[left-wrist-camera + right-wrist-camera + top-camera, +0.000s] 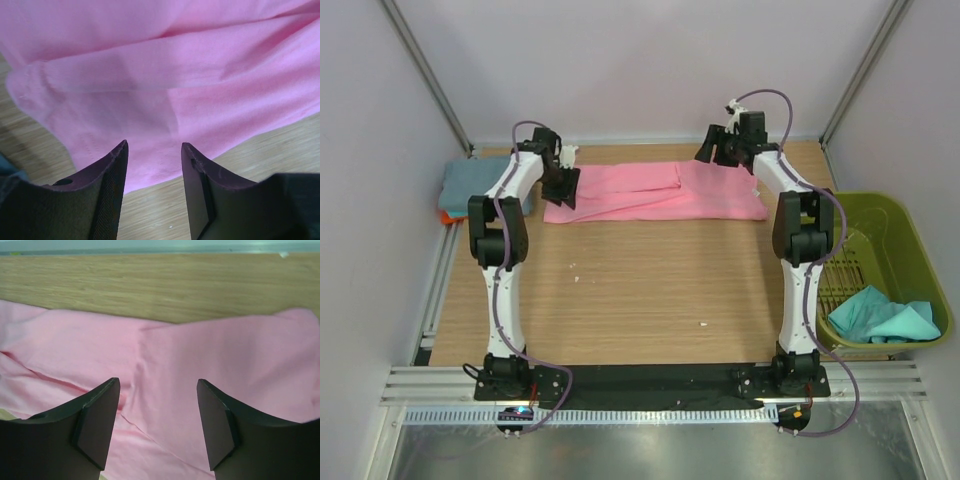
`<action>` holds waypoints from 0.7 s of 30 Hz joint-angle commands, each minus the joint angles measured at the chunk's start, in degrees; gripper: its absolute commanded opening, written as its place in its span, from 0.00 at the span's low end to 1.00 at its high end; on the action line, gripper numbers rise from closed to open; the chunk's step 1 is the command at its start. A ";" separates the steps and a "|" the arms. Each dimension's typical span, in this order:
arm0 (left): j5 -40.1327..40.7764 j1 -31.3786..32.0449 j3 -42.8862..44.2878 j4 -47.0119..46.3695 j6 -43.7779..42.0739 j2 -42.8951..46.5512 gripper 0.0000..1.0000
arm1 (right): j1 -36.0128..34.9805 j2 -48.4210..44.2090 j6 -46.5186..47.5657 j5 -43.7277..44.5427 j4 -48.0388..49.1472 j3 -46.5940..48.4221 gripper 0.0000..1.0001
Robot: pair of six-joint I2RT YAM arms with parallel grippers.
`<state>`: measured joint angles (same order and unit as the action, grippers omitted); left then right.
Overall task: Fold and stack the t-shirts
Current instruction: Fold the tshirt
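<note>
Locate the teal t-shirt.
In the top view, the teal shirt lies crumpled at the near end of the green basket, right of the right arm.

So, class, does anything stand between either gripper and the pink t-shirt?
Nothing visible does. Each wrist view shows bare pink t-shirt just beyond its gripper: the left gripper and the right gripper both stand open over the cloth. The olive-green basket sits off to the right, apart from the shirt.
</note>
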<state>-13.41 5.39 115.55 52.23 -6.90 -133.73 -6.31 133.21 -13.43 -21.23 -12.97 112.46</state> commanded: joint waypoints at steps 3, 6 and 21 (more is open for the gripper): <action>2.07 -0.11 1.08 -3.71 -1.63 3.74 0.48 | 2.17 -5.76 4.20 3.47 -4.33 -6.03 0.68; -1.08 -0.11 0.56 -3.36 -1.89 4.70 0.48 | 2.18 -5.68 7.36 6.20 -8.53 -5.86 0.67; 0.30 1.29 -1.91 -3.53 -2.32 1.90 0.46 | 2.18 -4.54 10.71 7.61 -11.81 -8.05 0.67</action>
<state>-14.57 5.76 111.85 50.33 -8.99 -130.06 -3.95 130.63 -3.29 -14.22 -25.30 103.70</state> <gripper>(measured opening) 0.464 0.665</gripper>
